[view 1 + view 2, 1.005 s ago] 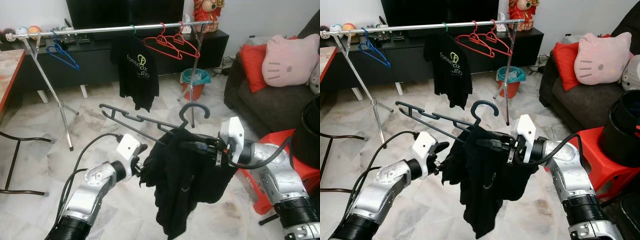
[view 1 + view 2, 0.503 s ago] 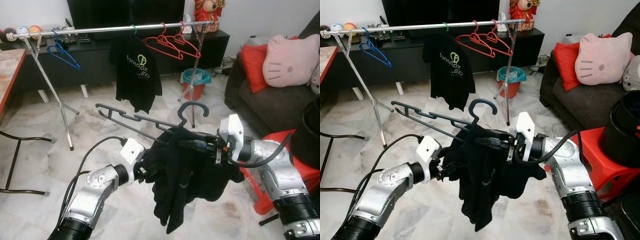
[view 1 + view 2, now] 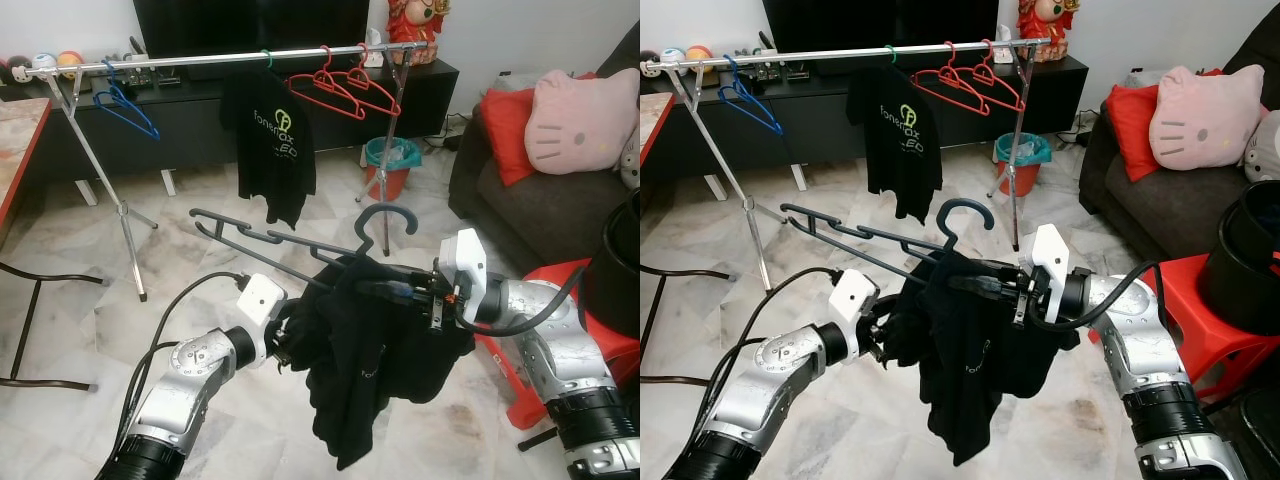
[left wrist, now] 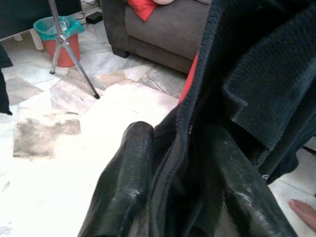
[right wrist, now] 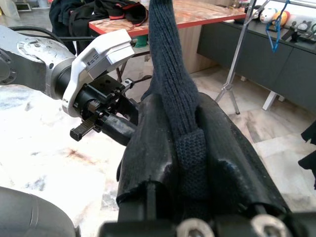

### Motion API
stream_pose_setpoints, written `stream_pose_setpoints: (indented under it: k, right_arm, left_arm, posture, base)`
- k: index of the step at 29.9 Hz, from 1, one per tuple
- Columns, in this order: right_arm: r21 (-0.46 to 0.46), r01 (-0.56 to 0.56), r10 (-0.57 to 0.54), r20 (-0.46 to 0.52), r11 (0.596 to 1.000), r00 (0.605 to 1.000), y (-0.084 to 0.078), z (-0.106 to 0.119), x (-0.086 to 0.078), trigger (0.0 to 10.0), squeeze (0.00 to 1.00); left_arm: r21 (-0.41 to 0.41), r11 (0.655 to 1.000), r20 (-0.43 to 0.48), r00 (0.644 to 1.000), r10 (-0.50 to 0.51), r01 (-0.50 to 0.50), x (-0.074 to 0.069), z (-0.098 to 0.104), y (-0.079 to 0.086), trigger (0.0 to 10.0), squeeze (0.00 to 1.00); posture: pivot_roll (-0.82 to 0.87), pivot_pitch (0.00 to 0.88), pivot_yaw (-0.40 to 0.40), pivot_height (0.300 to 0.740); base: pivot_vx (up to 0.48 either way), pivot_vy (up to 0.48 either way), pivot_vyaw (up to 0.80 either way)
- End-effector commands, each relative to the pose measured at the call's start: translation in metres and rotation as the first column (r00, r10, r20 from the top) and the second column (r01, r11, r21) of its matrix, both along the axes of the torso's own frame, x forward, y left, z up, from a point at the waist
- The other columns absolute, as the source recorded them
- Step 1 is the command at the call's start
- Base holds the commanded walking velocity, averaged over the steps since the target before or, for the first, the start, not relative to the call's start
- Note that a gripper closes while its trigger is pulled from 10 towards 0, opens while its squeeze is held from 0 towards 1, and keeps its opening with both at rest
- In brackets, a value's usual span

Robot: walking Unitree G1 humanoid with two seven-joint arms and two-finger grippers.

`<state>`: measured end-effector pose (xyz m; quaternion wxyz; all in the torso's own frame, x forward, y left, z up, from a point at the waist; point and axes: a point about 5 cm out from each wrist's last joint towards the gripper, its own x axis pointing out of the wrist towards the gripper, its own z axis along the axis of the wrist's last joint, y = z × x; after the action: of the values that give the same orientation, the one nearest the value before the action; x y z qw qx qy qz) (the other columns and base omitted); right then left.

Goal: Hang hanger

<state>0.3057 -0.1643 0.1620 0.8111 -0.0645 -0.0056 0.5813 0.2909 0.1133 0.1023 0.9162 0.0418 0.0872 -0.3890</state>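
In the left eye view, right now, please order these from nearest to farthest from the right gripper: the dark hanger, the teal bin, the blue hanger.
1. Dark hanger, just beside the right gripper.
2. Teal bin, on the floor beyond it.
3. Blue hanger, on the rail's far left end.

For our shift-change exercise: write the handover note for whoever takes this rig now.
Right gripper: shut on the black garment at the dark hanger, held in mid-air.
Left gripper: open around the garment's left edge.
Clothes rail: ahead, holding a black T-shirt, red hangers and a blue one.
Done: garment partly on hanger.
Left: settle it, hook hanger onto rail.
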Motion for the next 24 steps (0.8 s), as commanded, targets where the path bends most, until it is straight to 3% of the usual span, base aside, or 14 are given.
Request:
stream_pose_setpoints:
  k: [1, 5, 10, 13, 18, 24]
  right_arm:
    - [0.007, 0.002, -0.002, 0.032, 1.000, 0.999, 0.000, 0.008, 0.002, 10.0, 0.00]
    - [0.016, 0.017, -0.017, 0.039, 1.000, 0.999, -0.001, 0.009, 0.003, 10.0, 0.00]
    - [0.139, 0.042, -0.047, 0.038, 0.989, 0.998, -0.005, 0.020, 0.005, 10.0, 0.00]
    - [0.165, 0.046, -0.052, 0.035, 0.985, 0.998, -0.007, 0.021, 0.005, 10.0, 0.00]
    - [0.282, 0.075, -0.086, 0.027, 0.957, 0.996, -0.016, 0.033, 0.007, 10.0, 0.00]
    - [0.270, 0.052, -0.057, 0.010, 0.961, 0.998, -0.016, 0.028, 0.001, 10.0, 0.00]
  left_arm:
    - [0.007, 1.000, 0.012, 1.000, 0.014, -0.014, 0.003, 0.003, 0.002, 0.0, 0.00]
    - [0.003, 0.998, 0.004, 0.998, 0.055, -0.055, 0.005, 0.002, 0.007, 0.0, 0.00]
    - [0.008, 0.991, -0.021, 0.990, 0.136, -0.136, 0.009, -0.002, 0.017, 0.0, 0.00]
    - [0.002, 0.989, -0.026, 0.989, 0.145, -0.145, 0.009, -0.002, 0.019, 0.0, 0.00]
    - [0.010, 0.982, -0.032, 0.982, 0.188, -0.188, 0.011, -0.003, 0.025, 0.0, 0.00]
    - [-0.019, 0.979, -0.028, 0.979, 0.201, -0.201, 0.013, -0.002, 0.023, 0.0, 0.00]
  posture:
    - [0.06, 0.000, -0.053, 0.740]
    - [0.06, 0.000, -0.051, 0.740]
    - [0.06, 0.000, -0.047, 0.740]
    - [0.06, 0.000, -0.048, 0.740]
    - [0.06, 0.000, -0.047, 0.740]
    - [0.06, 0.000, -0.044, 0.740]
  base:
    - [0.000, 0.000, 0.00]
    - [0.000, 0.000, 0.00]
    - [0.000, 0.000, 0.00]
    - [0.000, 0.000, 0.00]
    - [0.000, 0.000, 0.00]
    - [0.000, 0.000, 0.00]
